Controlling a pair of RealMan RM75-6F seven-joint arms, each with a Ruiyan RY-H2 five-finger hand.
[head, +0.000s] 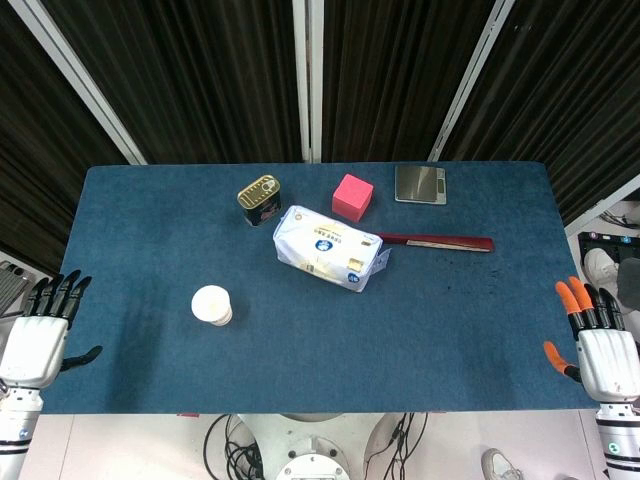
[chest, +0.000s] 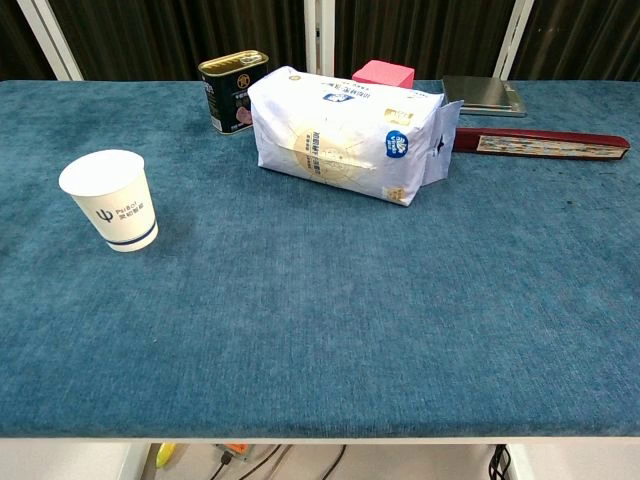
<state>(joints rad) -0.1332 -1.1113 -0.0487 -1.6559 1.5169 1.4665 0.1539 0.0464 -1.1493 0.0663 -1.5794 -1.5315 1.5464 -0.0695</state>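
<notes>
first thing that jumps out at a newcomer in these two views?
The white-and-blue bag lying mid-table on the blue cloth, biggest thing there, with the pink block and dark tin just behind it. A white paper cup stands alone nearer the left hand; both it and the right hand hang open off the table's edges, holding nothing.

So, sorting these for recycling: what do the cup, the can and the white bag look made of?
Cup: paper, matte white, rolled rim, printed logo. Can: metal, glossy dark print, gold lid with a pull tab. White bag: probably soft plastic film, slightly shiny, creased with sealed ends.
</notes>
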